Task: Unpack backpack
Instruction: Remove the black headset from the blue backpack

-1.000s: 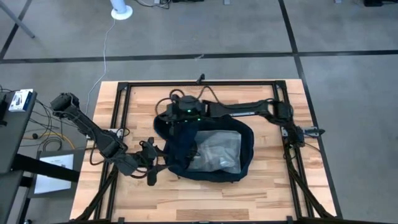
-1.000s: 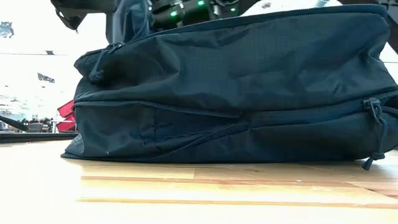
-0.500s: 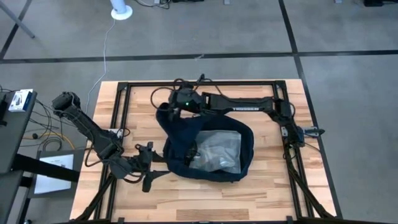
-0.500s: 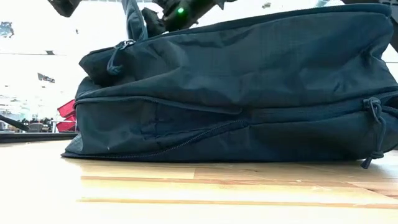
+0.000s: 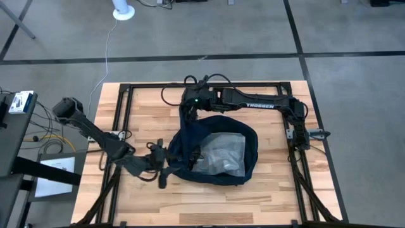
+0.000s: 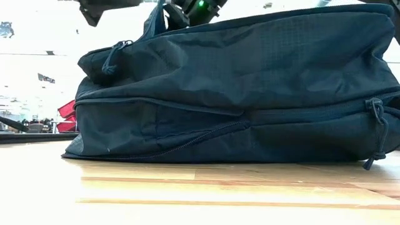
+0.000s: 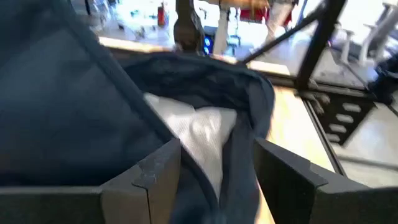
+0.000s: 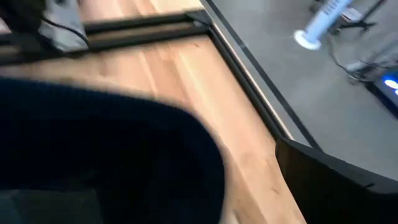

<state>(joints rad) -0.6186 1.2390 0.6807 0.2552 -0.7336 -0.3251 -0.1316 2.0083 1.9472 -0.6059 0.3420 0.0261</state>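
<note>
On the wooden table (image 5: 266, 190) the backpack (image 5: 250, 149) is spread by the clamped right gripper (image 5: 188, 115), so its plastic bag (image 5: 221, 152) looks due out next.

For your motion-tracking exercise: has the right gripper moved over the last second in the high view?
Yes. The right gripper has moved toward the table's far edge, closer to the black frame bar, drawing the backpack flap up with it.
</note>
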